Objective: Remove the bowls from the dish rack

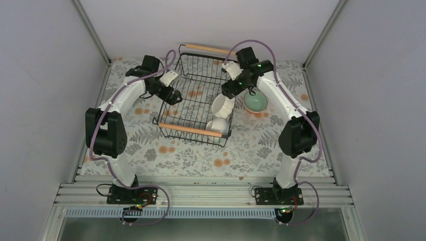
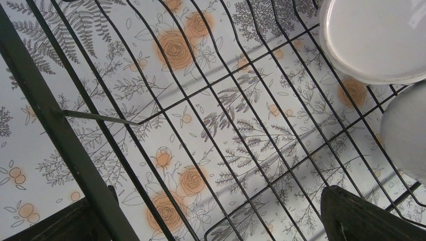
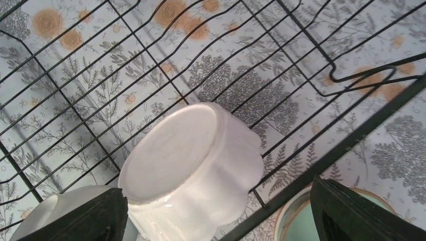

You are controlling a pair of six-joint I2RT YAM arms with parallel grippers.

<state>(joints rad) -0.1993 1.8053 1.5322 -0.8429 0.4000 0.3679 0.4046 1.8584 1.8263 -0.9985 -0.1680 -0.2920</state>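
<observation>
Floral worktop, mint bowl already out | right end effector wide above and behind white bowl in rack, contact unclear | left end effector wide | next I'd lower it astride the bowl, close, lift.

- A cloth is laid flat, pale and printed with grey ferns, leafy sprigs and orange flowers.
- The same print is seen close up in both wrist views, with orange roses and fine grey fronds.
- The space is closed in by three plain pale-grey walls: a left wall, a back wall and a right wall.
- A left post and a right post, both of metal, are set in the back corners where the walls meet.
- Ribbed metal rails are laid across the near edge of the cloth.
- A thin blue strip is fixed just below the rails.
- A dull grey sheet is seen below the strip, at the bottom edge of the top view.
</observation>
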